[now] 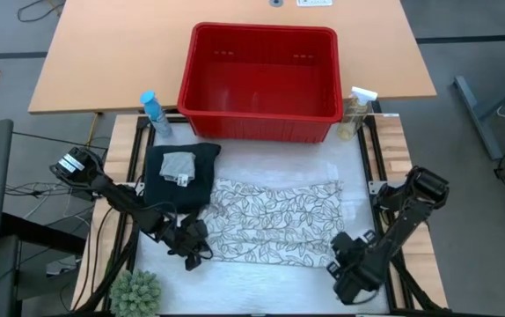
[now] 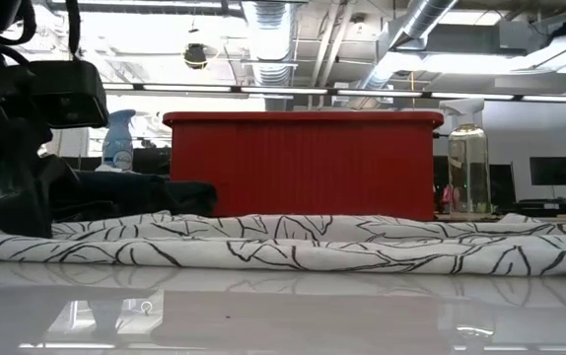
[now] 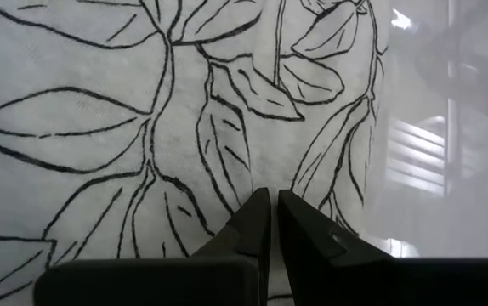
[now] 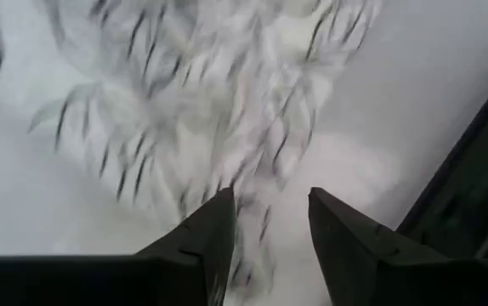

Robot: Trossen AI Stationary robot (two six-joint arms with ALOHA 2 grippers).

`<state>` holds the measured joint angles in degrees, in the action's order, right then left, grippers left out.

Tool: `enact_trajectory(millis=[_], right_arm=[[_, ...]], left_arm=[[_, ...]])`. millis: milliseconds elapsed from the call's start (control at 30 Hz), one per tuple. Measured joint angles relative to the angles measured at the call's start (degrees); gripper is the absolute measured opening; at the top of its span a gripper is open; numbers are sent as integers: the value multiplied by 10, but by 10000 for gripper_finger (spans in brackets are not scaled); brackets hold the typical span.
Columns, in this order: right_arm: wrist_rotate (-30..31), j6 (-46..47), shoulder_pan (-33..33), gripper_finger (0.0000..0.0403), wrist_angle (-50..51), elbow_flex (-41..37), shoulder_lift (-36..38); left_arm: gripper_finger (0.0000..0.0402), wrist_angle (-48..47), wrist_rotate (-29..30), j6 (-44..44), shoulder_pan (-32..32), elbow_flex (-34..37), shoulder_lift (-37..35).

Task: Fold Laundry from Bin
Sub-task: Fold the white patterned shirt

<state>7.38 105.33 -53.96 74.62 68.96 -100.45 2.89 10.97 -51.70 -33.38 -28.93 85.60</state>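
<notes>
Soft leaf-print cloth (image 1: 274, 220) lies on a glossy white tabletop (image 2: 362, 316) before a ribbed plastic bin (image 1: 261, 84).

Leaf-print cloth (image 4: 227, 110) smeared by motion blur in right wrist view, pattern unreadable, edge vs. fingers not clear. Left arm (image 2: 17, 128) cut off by frame edge in low view, hiding part of dark trousers (image 2: 135, 197). Grey cloth (image 1: 179, 165) too small for detail. Bin (image 1: 261, 84) interior partly shadowed.

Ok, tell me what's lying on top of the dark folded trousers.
A small grey cloth lies on the dark trousers. Whatever is under it or the trousers is covered.
</notes>
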Motion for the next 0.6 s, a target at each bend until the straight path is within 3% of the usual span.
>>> enact_trajectory(millis=[100, 300, 600], right_arm=[[19, -36, 28, 188, 17, -1, 0], [36, -151, 83, 224, -44, -4, -1], [22, -192, 143, 240, -82, -39, -2]], left_arm=[[18, -1, 0, 0, -5, 0, 0], [18, -3, 10, 0, -7, 0, 0], [18, -4, 17, 6, -7, 0, 0]])
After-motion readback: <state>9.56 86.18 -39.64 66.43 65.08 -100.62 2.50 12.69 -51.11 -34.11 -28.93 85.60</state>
